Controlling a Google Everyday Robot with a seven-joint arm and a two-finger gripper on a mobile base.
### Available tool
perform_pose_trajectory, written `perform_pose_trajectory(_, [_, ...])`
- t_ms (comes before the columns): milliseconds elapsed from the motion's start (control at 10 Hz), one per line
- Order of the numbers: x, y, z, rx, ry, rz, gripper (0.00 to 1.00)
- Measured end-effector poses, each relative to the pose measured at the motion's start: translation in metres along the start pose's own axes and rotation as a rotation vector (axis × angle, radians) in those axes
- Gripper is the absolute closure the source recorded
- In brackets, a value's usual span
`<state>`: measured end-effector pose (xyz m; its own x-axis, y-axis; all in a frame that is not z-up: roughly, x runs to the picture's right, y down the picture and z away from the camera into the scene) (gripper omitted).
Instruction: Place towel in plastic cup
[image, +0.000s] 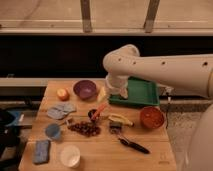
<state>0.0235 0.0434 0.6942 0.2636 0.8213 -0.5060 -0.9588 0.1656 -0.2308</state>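
Note:
The towel (61, 110), a crumpled grey-blue cloth, lies on the left part of the wooden table (100, 152). A small blue plastic cup (53, 131) stands just in front of it, and a white cup (70, 155) stands nearer the front edge. My white arm reaches in from the right. The gripper (105, 93) hangs between the purple bowl (85, 89) and the left end of the green tray (140, 94). It is to the right of the towel and further back, and nothing shows in it.
An orange fruit (62, 94) sits at the back left. Grapes (85, 128), a red-handled tool (98, 111), a banana (120, 119), an orange bowl (151, 117) and a black utensil (133, 145) fill the middle and right. A blue sponge (42, 151) lies front left.

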Motion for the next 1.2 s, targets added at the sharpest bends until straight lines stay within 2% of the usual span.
perform_pose_trajectory(100, [-0.004,0.030,-0.001,-0.025,-0.005,-0.047,0.20])
perform_pose_trajectory(700, [-0.003,0.032,-0.002,-0.026,-0.006,-0.053,0.20])
perform_pose_trajectory(1000, [-0.010,0.042,-0.007,-0.031,-0.028,-0.086,0.20])
perform_pose_trajectory(1200, [-0.028,0.071,-0.010,-0.038,-0.050,-0.145,0.20])
